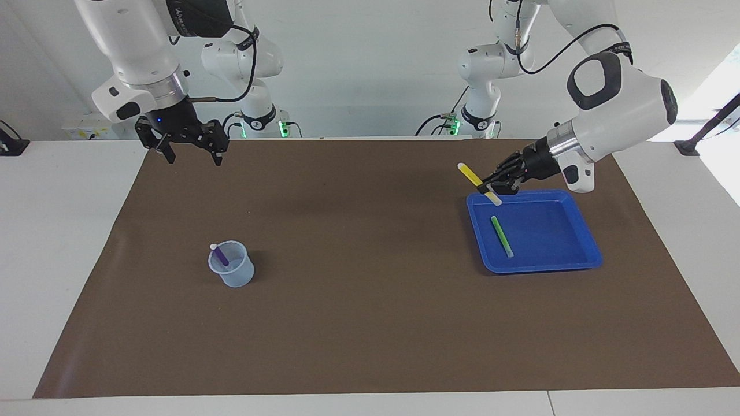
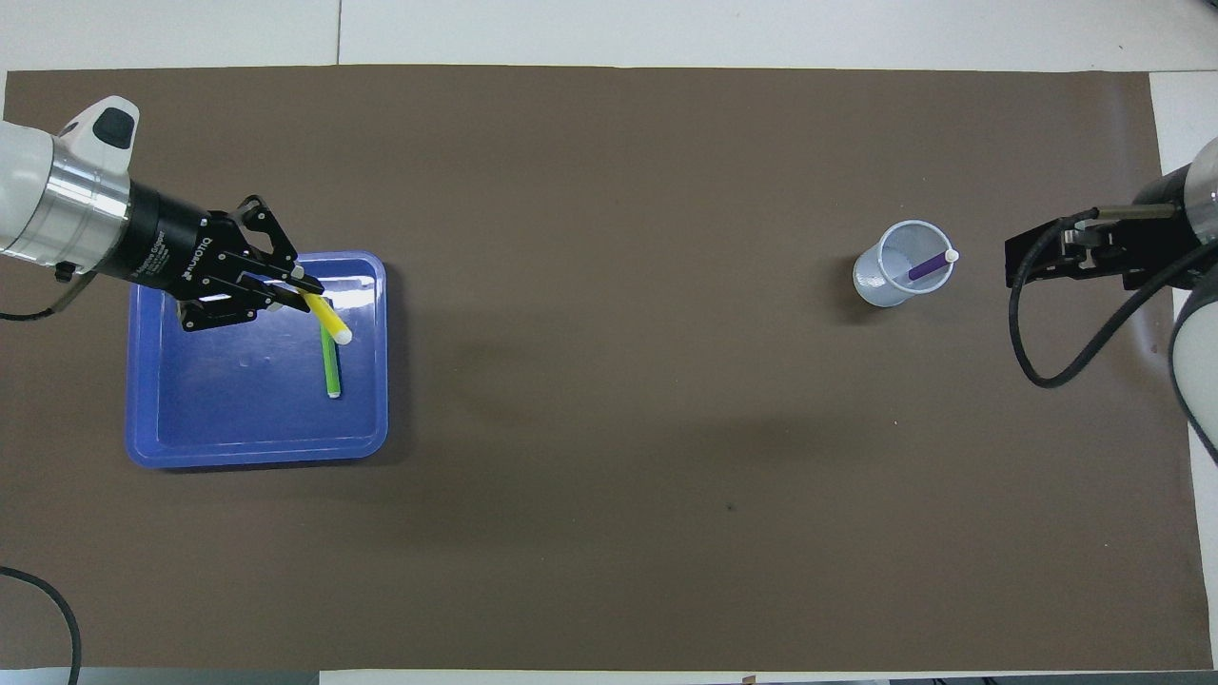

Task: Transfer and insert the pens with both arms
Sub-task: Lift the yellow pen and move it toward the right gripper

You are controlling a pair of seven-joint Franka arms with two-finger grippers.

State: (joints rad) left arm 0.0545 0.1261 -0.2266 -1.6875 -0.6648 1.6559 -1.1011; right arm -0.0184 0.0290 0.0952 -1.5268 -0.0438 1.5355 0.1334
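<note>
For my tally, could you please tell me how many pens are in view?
3: the purple pen stands in the cup, the green pen lies in the blue tray, the yellow pen is in the left claw.

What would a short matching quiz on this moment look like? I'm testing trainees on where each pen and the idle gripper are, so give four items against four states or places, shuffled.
Items:
1. yellow pen
2. green pen
3. purple pen
4. right gripper

States or places:
A. lying flat in the blue tray
B. open, waiting above the brown mat
C. standing in the clear cup
D. held in the left gripper above the tray's edge

Pairs: 1-D, 2-A, 3-C, 4-B
</note>
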